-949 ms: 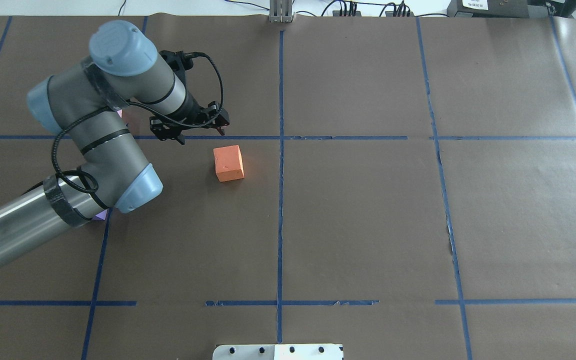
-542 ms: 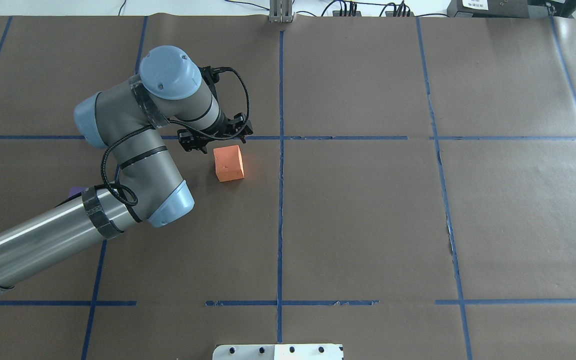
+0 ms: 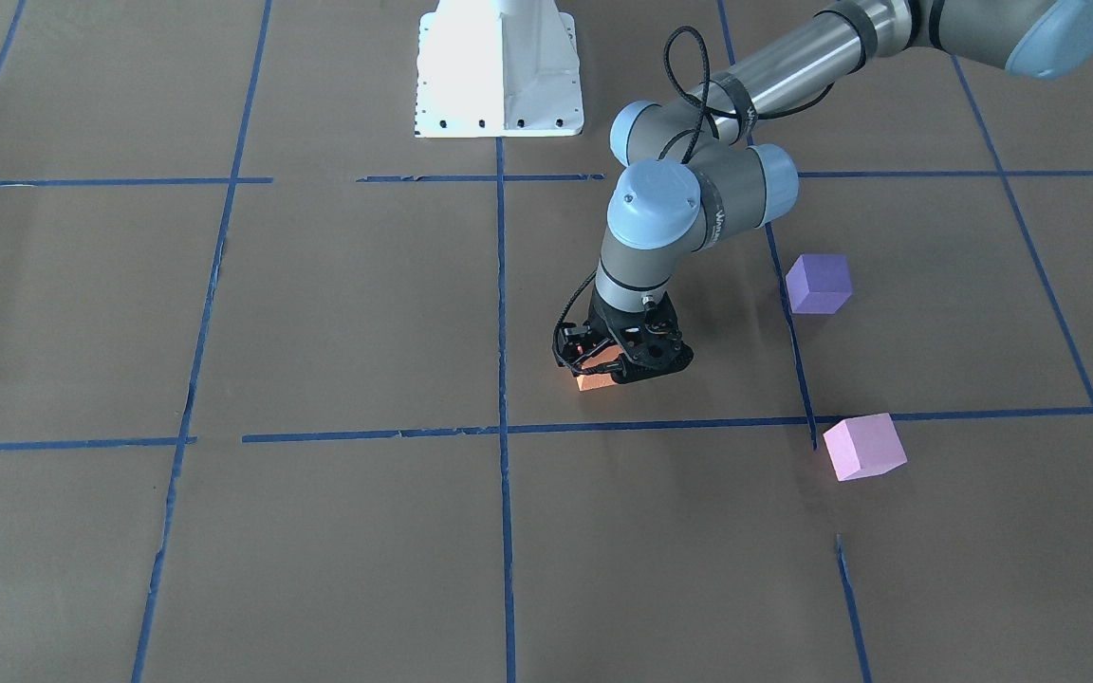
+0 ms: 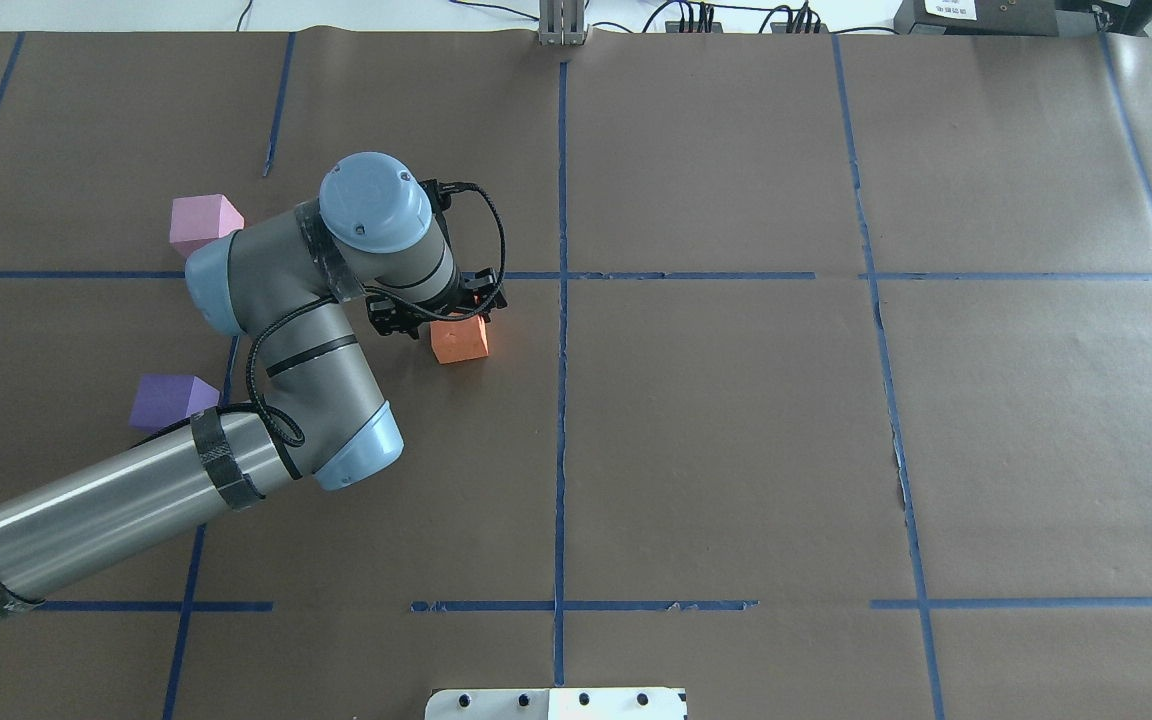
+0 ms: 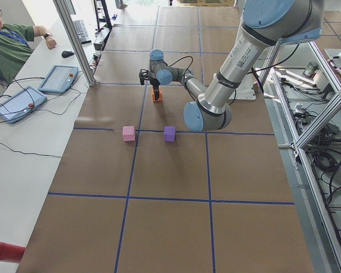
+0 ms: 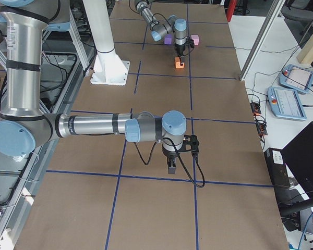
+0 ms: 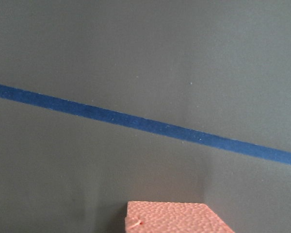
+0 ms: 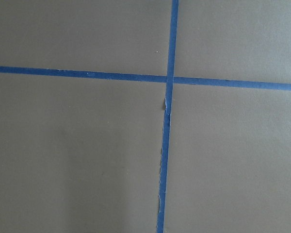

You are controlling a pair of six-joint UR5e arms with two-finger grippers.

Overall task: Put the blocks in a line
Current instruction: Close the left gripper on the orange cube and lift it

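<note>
The left arm has swung rightward, uncovering two cubes. The left gripper [image 4: 441,312] now stands low over the small orange foam cube [image 4: 463,343], near the middle of the brown paper-covered counter [image 4: 736,430]. Its fingers appear spread to either side of the cube, not yet pinching it. The violet-purple foam cube [image 4: 166,400] and pale pink foam cube [image 4: 201,222] lie well apart from it, unaligned. Judged step: first grasp, no line formed. Right gripper [image 6: 170,166] — whether its fingers are spread cannot be told.
</note>
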